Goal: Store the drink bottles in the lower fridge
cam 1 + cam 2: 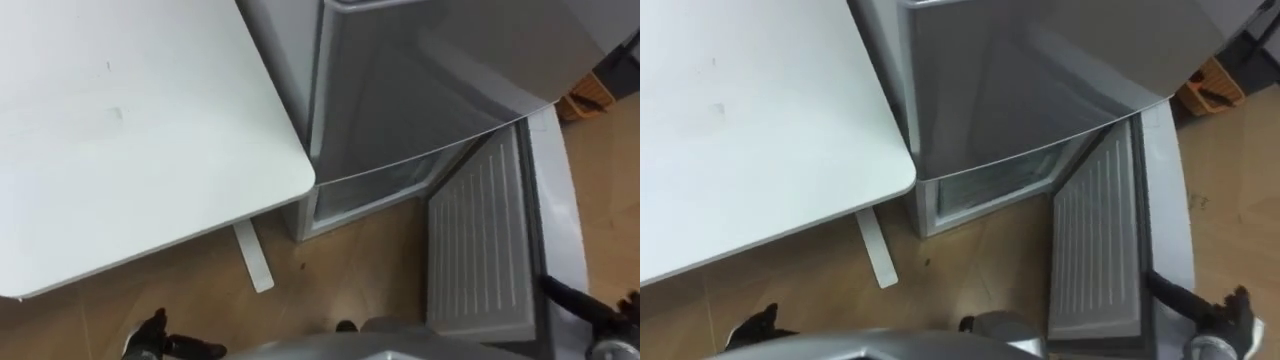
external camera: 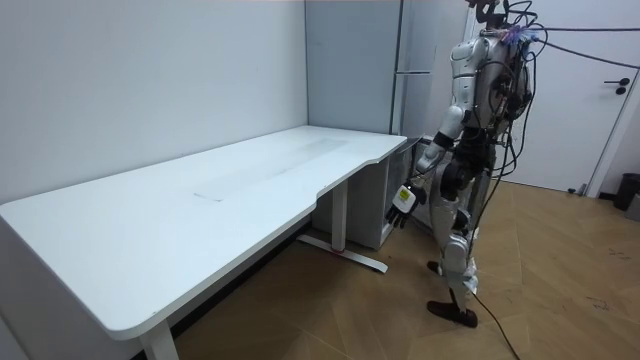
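Wood floor (image 1: 350, 250) fills the bottom of my feed, and the room view has the robot standing upright at the end of the white counter (image 1: 130, 130), facing the fridge (image 1: 430, 80). Closest to me, the left robot hand (image 1: 160, 340) hangs low at the lower left over bare floor. Its fingers look loosely straight with nothing in them, though I see little of it. The right robot hand (image 1: 605, 315) sits at the lower right, just beside the near end of the lower fridge door (image 1: 480, 240). That hand is open.

Further out, the counter's white foot (image 1: 252, 258) lies on the floor, and the top spreads across the left. The door stands swung open toward the robot's right, its ribbed white lining showing. Beyond it the lower fridge (image 1: 365, 200) is open, ahead of both hands and well apart from the left one. Above that rises the grey upper front.
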Controlling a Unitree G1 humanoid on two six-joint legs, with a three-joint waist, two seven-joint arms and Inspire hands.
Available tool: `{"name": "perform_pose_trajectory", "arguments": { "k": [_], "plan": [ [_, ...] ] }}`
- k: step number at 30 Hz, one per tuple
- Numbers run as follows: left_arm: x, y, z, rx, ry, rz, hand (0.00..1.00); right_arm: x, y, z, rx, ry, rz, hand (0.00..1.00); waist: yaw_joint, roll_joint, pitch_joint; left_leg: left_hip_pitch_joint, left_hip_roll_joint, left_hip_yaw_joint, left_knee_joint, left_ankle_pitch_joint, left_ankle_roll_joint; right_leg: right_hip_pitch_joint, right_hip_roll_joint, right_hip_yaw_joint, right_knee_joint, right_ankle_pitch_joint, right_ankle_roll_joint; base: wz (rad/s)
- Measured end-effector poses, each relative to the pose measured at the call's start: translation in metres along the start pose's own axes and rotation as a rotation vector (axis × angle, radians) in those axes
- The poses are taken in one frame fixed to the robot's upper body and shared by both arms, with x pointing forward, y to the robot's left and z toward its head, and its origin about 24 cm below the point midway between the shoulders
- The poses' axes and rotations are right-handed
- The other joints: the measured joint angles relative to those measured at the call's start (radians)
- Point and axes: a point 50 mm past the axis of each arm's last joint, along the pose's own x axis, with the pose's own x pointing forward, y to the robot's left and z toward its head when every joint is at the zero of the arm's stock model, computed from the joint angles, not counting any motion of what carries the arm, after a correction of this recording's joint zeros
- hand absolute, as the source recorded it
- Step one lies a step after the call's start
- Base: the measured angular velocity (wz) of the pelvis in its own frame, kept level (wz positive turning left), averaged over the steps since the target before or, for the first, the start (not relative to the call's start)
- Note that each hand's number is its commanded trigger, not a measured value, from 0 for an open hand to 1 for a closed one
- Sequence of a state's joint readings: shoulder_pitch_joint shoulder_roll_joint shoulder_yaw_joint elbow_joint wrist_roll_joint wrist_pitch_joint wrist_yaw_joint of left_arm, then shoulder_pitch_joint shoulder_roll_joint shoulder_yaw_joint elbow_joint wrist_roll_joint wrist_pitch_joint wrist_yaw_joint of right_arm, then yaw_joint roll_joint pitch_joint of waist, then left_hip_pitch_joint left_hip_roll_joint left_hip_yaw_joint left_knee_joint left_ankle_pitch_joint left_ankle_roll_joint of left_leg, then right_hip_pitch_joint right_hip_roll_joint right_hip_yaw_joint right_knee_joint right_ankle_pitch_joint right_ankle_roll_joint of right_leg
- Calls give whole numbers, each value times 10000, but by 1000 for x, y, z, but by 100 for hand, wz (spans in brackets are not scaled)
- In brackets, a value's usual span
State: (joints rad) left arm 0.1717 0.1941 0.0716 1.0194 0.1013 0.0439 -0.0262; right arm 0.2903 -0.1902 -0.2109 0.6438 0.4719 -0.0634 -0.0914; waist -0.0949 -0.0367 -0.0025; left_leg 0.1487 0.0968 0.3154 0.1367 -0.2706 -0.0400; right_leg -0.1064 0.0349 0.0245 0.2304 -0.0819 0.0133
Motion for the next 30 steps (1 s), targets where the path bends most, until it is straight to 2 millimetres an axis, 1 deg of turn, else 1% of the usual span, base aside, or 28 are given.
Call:
{"name": "perform_pose_trajectory", "arguments": {
  "k": [1,2,3,4,6,7,10,11,12,13,14,16,17,19,22,26,30],
  "plan": [
    [1,-3,3,51,-48,-152,0,-2,13,1,-204,-70,936,0,39,48,-24,1,7,16,6,8,-7,18,7,-4,-77,64,-15,-18],
    [1,-5,4,121,-77,-227,0,-3,20,0,-312,-86,1453,0,56,89,-29,-1,8,14,13,10,-7,23,8,-3,-99,87,-16,-6],
    [1,-9,7,240,-145,-398,0,-5,32,0,-355,-81,2222,0,112,179,-10,-7,6,14,40,9,-6,28,3,0,-105,105,-13,0],
    [2,-10,8,303,-171,-504,0,-6,38,-1,-320,-71,2532,0,142,234,-4,-12,5,13,60,10,-5,27,0,3,-100,106,-13,0],
    [2,-16,10,232,-209,-779,0,-9,59,3,-32,-170,3564,0,189,394,3,-90,-36,-3,115,4,17,-41,-17,79,-95,126,17,0],
    [2,-18,10,230,-201,-906,0,-9,68,3,30,-97,4122,0,193,447,-23,-192,-58,-12,164,-3,35,-134,-43,75,-83,135,32,0],
    [2,-19,8,330,-107,-980,0,-14,88,-1,71,206,5367,0,211,472,-24,-285,-47,-60,204,2,41,-187,-45,17,-90,133,30,6],
    [2,-20,9,260,-136,-1022,0,-18,98,-3,42,403,6054,0,240,466,-23,-346,-46,-125,276,2,41,-212,-45,-4,-89,127,25,8],
    [3,-21,11,286,-188,-1052,0,-21,108,-3,-50,519,6727,0,295,462,-22,-394,-50,-161,289,3,41,-254,-45,-6,-87,127,25,7],
    [3,-21,13,319,-233,-1062,0,-24,118,-3,-228,559,7345,0,431,454,-25,-450,-54,-187,328,5,44,-298,-60,-30,-47,124,23,0],
    [3,-21,15,325,-274,-1073,0,-25,123,-2,-288,559,7625,0,483,436,-20,-486,-60,-190,356,7,46,-325,-76,-53,-17,110,24,8],
    [4,-22,21,387,-439,-1119,0,-28,140,3,-501,526,8588,0,618,337,36,-525,-73,-267,450,11,53,-324,-130,-138,53,81,38,10],
    [4,-22,22,406,-468,-1131,0,-29,143,3,-561,570,8727,0,679,317,40,-516,-74,-274,448,12,55,-309,-137,-160,55,79,40,6],
    [5,-23,23,486,-490,-1119,0,-30,146,-1,-714,844,8940,0,858,257,72,-501,-75,-287,444,16,60,-288,-145,-187,54,79,41,2],
    [5,-26,25,646,-559,-1149,0,-32,155,1,-841,917,9368,0,986,215,79,-526,-84,-309,433,20,68,-285,-167,-265,32,78,40,1],
    [5,-26,26,675,-586,-1086,0,-30,154,3,-950,1004,9348,0,996,227,88,-516,-82,-404,321,29,71,-245,-153,-312,10,77,36,5],
    [4,-30,29,533,-742,-1146,0,-27,151,-1,-1168,1172,9172,0,937,238,73,-498,-63,-593,358,34,73,-104,-184,-512,-109,89,19,13]
  ]
}}
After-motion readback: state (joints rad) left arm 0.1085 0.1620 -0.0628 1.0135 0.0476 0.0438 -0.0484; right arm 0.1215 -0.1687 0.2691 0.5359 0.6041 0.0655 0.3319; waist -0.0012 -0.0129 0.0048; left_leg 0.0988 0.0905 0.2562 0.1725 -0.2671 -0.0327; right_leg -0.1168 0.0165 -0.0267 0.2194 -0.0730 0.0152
